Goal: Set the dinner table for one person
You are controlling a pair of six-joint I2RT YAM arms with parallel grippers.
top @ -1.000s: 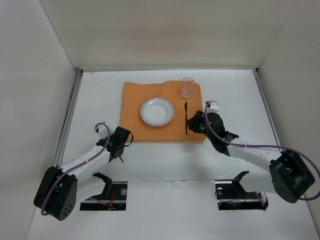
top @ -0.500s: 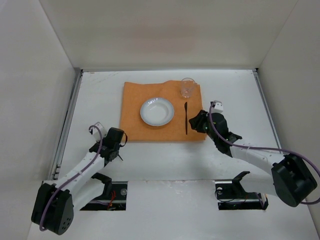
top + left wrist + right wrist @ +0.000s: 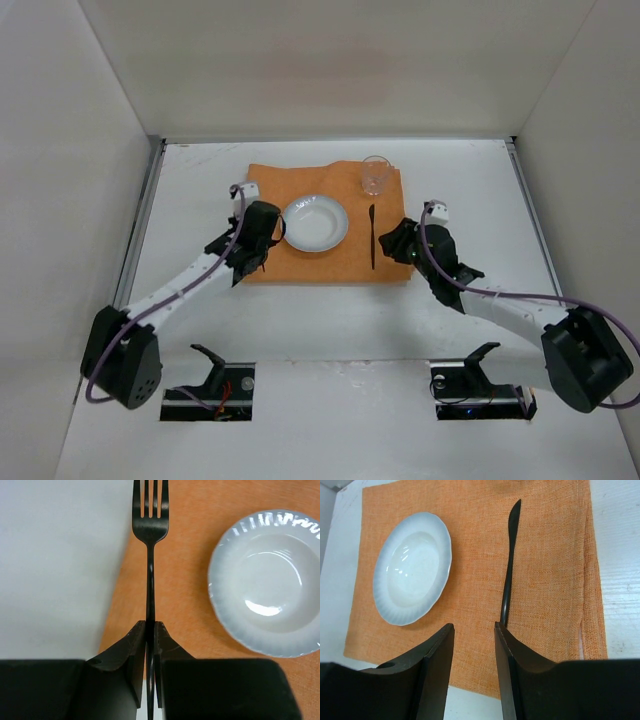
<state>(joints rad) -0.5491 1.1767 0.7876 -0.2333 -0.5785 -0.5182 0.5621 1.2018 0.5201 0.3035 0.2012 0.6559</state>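
Left wrist view: left gripper (image 3: 149,626) clenched on a slim black metal fork (image 3: 150,527).
Its long axis ran straight ahead, left of the round white ceramic plate (image 3: 265,580).

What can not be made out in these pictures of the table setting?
Left wrist view: thin black metal fork, tine tips cut by top edge, handle end hidden in left gripper.
Same view: round white ceramic plate, cut by right edge.
Right wrist view: slim black knife, near end behind right gripper.
Top view: clear glass, contents too small to tell.
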